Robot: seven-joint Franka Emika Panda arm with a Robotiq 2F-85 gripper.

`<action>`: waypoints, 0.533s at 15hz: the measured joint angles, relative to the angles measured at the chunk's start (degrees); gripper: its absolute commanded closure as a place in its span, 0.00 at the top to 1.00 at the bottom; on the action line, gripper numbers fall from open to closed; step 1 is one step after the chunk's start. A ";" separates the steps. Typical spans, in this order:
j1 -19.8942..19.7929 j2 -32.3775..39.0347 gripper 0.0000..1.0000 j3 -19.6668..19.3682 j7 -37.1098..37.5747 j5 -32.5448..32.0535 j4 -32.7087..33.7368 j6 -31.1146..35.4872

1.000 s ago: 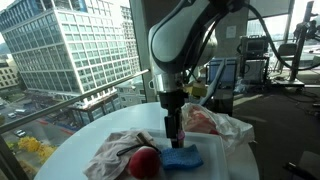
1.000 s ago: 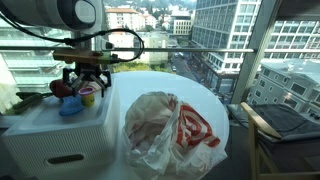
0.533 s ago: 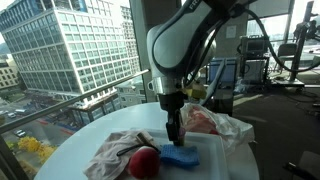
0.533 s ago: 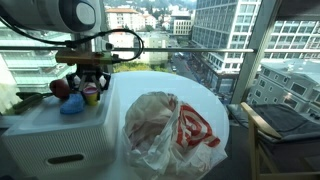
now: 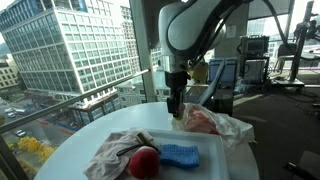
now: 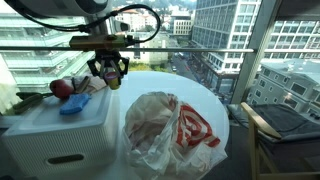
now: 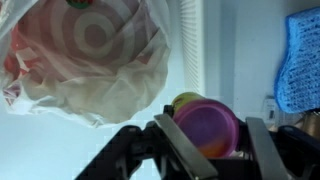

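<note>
Now airborne: the robot arm [image 5: 195,30] has risen from the white box [image 6: 50,125], its jaws closed partway on a small pink-and-yellow cup [image 7: 205,125], which the wrist view shows gripped between the two fingers. A second ago the jaws stood wide and low over the box top, just beside the blue cloth [image 5: 180,155]. Half a second ago they had pinched in at the same spot. They have since come up clear of the surface, and the cup now hangs in them in the air, roughly between the cloth and the bag. The blue cloth and a red, apple-like ball [image 5: 145,162] remain on the box, unmoved, as does the crumpled plastic bag with red rings [image 6: 165,130] on the round white counter [image 6: 195,90]. The rise with the cup in tow reads as a secure pick: the cup is off the box and borne by the arm alone.
</note>
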 measured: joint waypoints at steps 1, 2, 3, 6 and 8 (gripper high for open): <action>-0.78 -0.46 0.21 -0.89 1.35 -1.08 -0.09 0.45; -1.60 -0.56 0.21 -1.79 2.69 -1.99 -0.31 1.02; -2.37 -0.53 0.21 -2.61 3.93 -2.57 -0.91 1.53; -4.53 0.31 0.21 -4.73 7.93 -4.94 -4.45 4.49; -5.76 2.33 0.21 -6.06 9.49 -7.18 -6.95 9.54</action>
